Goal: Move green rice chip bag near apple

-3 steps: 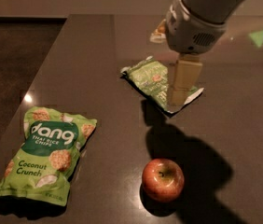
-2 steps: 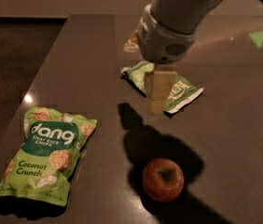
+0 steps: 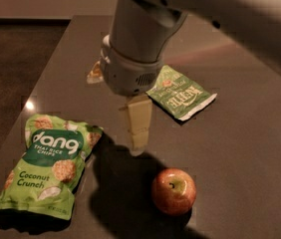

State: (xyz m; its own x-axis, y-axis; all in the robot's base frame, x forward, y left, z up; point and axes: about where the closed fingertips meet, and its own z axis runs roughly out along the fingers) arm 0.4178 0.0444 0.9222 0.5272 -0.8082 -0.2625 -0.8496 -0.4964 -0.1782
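Note:
The green rice chip bag, light green with a dark band reading "dang", lies flat at the front left of the dark table. The apple, small and red with a yellow-green patch at its stem, sits at the front, to the right of the bag with a gap between them. My gripper hangs from the grey wrist above the table, between the bag and the apple and a little behind both. It holds nothing that I can see.
A flatter green "Kettle" bag lies behind the apple, right of my wrist. A small part of my gripper peeks out behind the wrist on the left. The table's left edge runs close to the rice chip bag.
My arm has moved left and toward the front, from over the Kettle bag to the space between the rice chip bag and the apple. The objects have not moved.

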